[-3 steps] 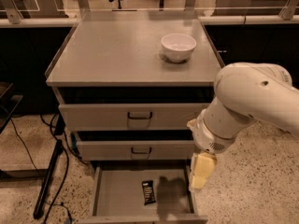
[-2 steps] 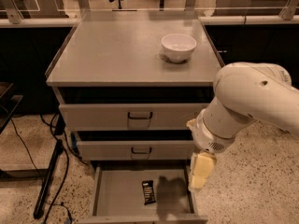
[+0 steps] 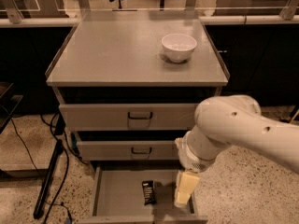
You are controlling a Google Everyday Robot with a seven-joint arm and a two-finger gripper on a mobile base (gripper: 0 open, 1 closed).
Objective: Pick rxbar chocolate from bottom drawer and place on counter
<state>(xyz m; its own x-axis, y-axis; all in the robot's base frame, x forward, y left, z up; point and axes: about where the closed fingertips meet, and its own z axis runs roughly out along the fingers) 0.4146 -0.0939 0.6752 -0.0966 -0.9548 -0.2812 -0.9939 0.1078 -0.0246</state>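
The rxbar chocolate (image 3: 148, 192), a small black wrapper with white print, lies flat on the floor of the pulled-out bottom drawer (image 3: 117, 196), near its middle. My gripper (image 3: 184, 191), cream-coloured at the end of the white arm (image 3: 233, 127), hangs down into the right part of that drawer. It is just right of the bar and apart from it. The counter (image 3: 121, 55) is the flat grey top of the cabinet above.
A white bowl (image 3: 179, 46) stands on the counter at the back right. Two upper drawers (image 3: 135, 116) with dark handles stand slightly open. Black cables and a stand leg (image 3: 49, 181) lie on the speckled floor to the left. Dark cabinets flank both sides.
My gripper and arm have moved down and a little left, lower into the bottom drawer and closer to the bar. The bar and the bowl have not moved.
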